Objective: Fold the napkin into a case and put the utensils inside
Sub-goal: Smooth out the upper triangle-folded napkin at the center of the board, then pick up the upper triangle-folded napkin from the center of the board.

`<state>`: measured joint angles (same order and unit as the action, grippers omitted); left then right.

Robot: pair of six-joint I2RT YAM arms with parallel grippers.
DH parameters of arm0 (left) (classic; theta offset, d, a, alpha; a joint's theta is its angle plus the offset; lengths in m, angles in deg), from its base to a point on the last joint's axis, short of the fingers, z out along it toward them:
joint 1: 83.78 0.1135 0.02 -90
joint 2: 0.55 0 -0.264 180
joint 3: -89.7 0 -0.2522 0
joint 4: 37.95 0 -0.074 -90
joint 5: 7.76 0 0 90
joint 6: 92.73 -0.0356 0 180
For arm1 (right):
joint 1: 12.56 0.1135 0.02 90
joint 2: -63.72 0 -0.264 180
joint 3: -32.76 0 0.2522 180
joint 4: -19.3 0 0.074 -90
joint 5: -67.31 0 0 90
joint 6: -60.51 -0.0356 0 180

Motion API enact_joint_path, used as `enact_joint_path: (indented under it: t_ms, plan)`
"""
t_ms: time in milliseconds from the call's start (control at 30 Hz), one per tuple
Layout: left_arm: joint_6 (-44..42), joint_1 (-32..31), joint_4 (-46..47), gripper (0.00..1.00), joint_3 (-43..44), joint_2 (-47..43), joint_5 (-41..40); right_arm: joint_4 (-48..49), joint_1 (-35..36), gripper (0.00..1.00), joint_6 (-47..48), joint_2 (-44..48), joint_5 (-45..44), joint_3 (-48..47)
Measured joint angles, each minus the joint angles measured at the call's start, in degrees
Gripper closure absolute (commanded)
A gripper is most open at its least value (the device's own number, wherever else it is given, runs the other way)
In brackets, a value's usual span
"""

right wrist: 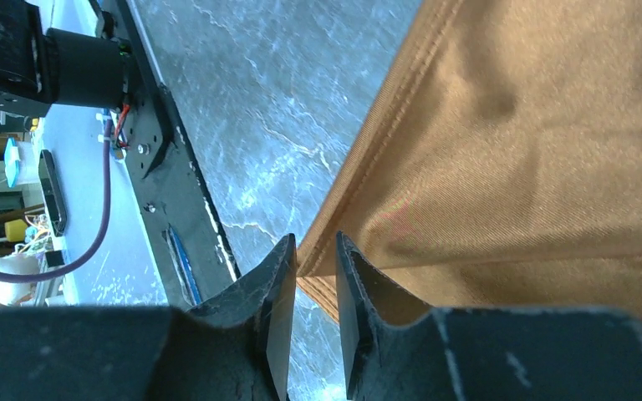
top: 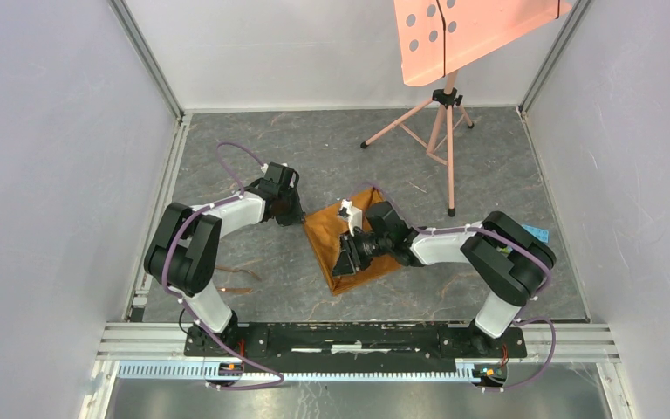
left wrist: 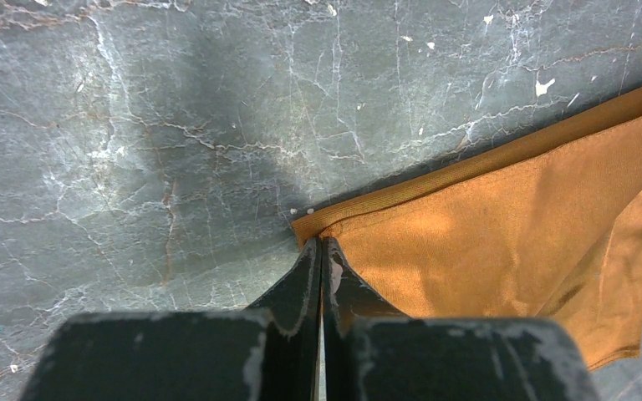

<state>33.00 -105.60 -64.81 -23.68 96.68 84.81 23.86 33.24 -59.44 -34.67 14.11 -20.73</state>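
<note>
The orange-brown napkin (top: 323, 231) lies partly folded on the grey floor between the two arms. My left gripper (top: 297, 214) sits at its left corner. In the left wrist view the gripper (left wrist: 319, 242) is shut, with the corner of the napkin (left wrist: 510, 217) pinched at the tips. My right gripper (top: 343, 262) is over the cloth's near side. Its jaws (right wrist: 313, 246) stand narrowly apart, astride the hemmed edge of the napkin (right wrist: 535, 150). The utensils (top: 237, 276), thin copper pieces, lie on the floor to the left of the cloth.
A salmon-pink perforated panel (top: 454, 35) on a tripod (top: 440, 131) stands at the back right. The black base rail (top: 358, 336) runs along the near edge, also seen as a rail (right wrist: 159, 167) close to the cloth. White walls close in both sides.
</note>
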Motion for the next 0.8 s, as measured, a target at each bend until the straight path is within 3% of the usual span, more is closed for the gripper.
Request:
enact_joint_path:
  t_ms: [300,467,600,700,800]
  plan:
    - [0.0,0.1,0.0,0.98,0.0,0.0,0.1,0.6,2.8,0.68,0.3,-0.2,-1.4,1.2]
    - [0.0,0.1,-0.1,0.96,0.1,0.1,0.1,-5.7,3.8,0.61,3.8,0.7,-4.4,-0.4]
    - [0.0,0.3,-0.5,0.83,0.4,0.1,0.5,-14.9,5.2,0.52,9.7,3.4,-10.8,-5.2]
    - [-0.1,0.4,-2.3,0.55,1.0,-0.6,0.9,-19.6,7.2,0.46,13.4,6.0,-15.8,-7.4]
    - [-0.7,0.4,-5.6,0.42,1.2,-4.0,0.9,-23.3,10.5,0.39,15.8,6.6,-20.6,-9.5]
